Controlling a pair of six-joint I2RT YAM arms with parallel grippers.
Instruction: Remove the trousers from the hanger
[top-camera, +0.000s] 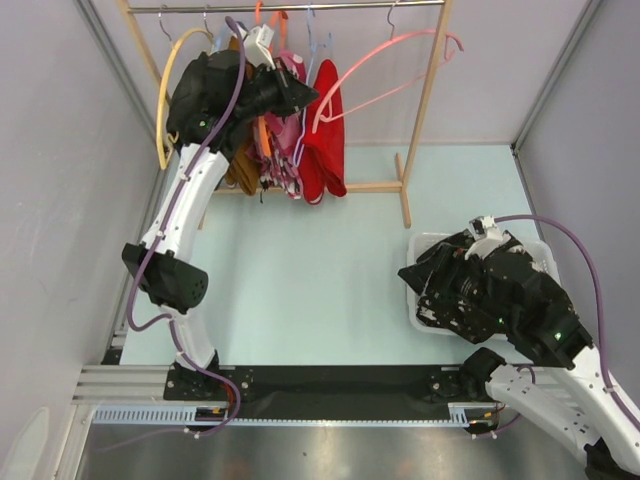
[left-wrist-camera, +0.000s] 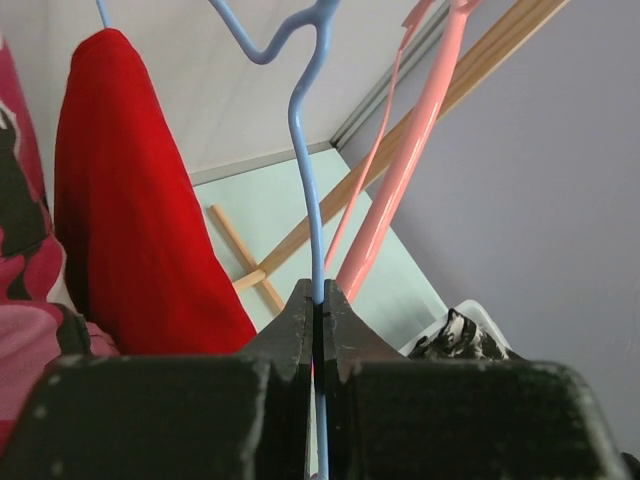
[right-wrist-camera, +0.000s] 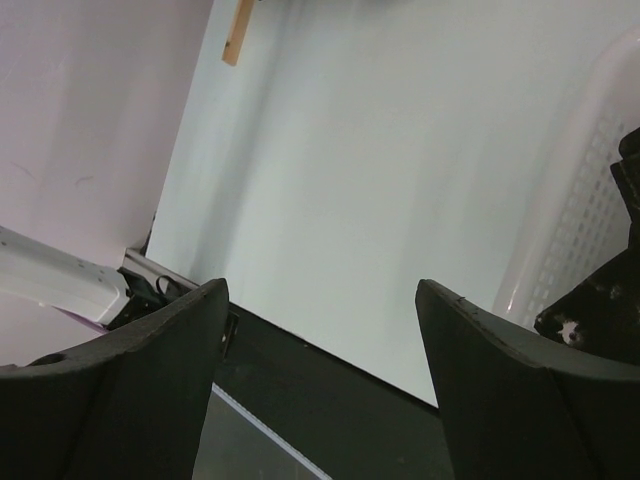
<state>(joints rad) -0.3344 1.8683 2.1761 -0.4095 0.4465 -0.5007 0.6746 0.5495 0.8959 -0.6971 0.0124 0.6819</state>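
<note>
At rail (top-camera: 300, 7): left hand (left-wrist-camera: 316, 296) clenched on blue hanger (left-wrist-camera: 310, 200) | pink hanger (left-wrist-camera: 405, 160) beside | red trousers (left-wrist-camera: 130, 200) left | right hand (right-wrist-camera: 320, 290) released

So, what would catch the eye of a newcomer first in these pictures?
The left arm reaches up into the clothes rack at the far side, its jaws shut on the thin wire of a blue hanger, just beside the hanging red trousers. At the near right, the right arm hovers with open jaws over a white basket that holds the black-and-white trousers.
</note>
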